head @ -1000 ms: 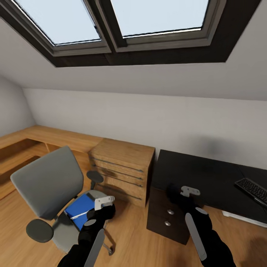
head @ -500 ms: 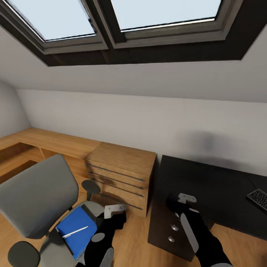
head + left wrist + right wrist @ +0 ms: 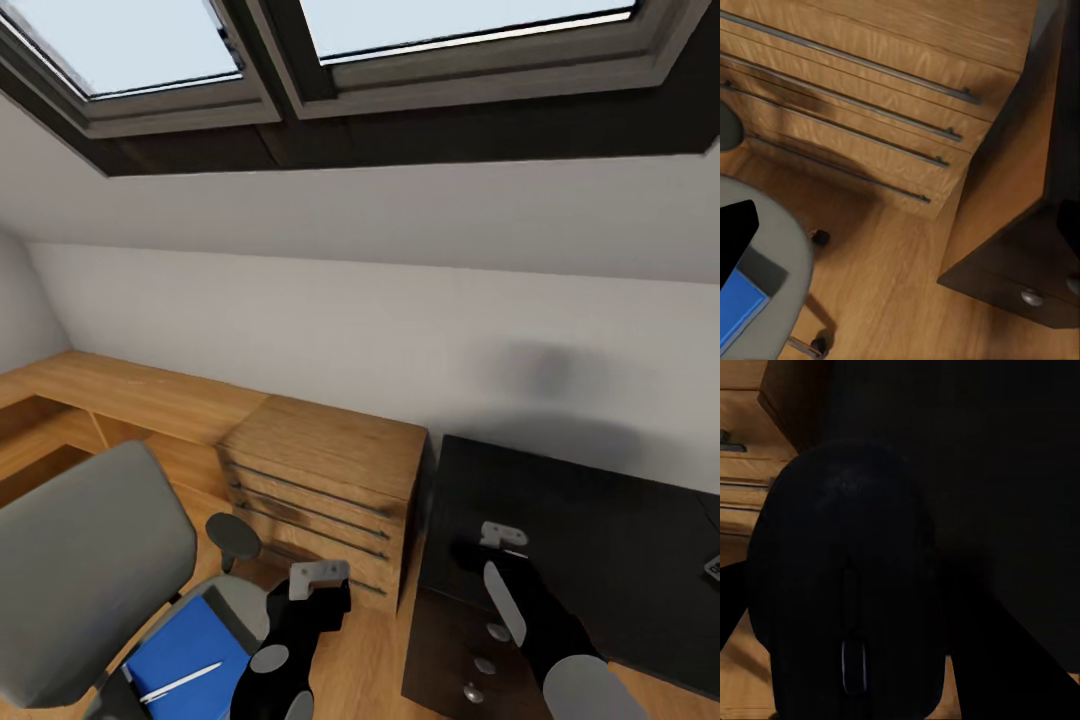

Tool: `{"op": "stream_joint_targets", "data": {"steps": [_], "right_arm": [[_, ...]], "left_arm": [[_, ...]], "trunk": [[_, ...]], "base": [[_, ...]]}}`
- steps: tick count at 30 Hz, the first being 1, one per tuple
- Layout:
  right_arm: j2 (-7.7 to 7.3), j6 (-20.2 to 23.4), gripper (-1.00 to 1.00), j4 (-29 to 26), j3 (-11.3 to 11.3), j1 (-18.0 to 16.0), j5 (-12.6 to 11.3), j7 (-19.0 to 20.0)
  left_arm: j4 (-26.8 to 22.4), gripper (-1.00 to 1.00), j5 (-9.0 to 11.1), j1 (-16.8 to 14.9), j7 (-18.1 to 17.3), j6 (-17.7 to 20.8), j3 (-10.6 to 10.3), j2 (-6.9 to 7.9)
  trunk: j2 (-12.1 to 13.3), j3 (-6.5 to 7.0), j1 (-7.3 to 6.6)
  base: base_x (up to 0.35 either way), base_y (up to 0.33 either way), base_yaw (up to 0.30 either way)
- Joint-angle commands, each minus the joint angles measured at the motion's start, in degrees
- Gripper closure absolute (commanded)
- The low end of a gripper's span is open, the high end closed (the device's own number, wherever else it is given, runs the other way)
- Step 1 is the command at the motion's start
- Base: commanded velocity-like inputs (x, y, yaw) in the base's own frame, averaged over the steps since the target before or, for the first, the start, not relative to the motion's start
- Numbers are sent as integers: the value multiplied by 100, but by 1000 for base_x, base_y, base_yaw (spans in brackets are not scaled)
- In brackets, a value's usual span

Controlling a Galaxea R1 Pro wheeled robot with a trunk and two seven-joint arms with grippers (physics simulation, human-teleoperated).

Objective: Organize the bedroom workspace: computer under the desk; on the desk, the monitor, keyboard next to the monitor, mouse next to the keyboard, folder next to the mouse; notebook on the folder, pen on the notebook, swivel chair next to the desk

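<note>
Both black arms forward — right pincer clamped, left pincer indistinct.

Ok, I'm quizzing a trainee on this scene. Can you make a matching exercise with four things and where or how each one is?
Things:
1. pen
2. mouse
3. chest
4. desk

Places or states:
A. held in the right gripper
B. black top, to the right of the chest
C. lying on the blue item on the chair
D. light wood, between chair and desk

Pairs: 1-C, 2-A, 3-D, 4-B
</note>
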Motion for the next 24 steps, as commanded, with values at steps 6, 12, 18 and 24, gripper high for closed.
{"op": "stream_joint_targets", "data": {"steps": [6, 12, 18, 24], "right_arm": [[-48, -261, 100, 1059, -16, -485, -96, -27], [-100, -502, 100, 1900, -17, -846, -99, -27], [-187, -576, 100, 2278, -17, -1025, -110, -27], [-233, -633, 100, 2362, -17, -1068, -123, -27]], "left_arm": [[-9, -100, 66, -3, 61, 12, -22, 2], [-9, -100, 68, -3, 61, 12, -23, 2], [-28, -100, 68, -3, 61, 17, -40, -2], [-93, -100, 68, -3, 61, 20, -85, -12]], "trunk": [[-14, -13, 5], [-14, -13, 5], [-14, -13, 5], [-14, -13, 5]], "base": [[47, 0, 0], [2, 0, 0], [0, 0, 0], [0, 0, 0]]}}
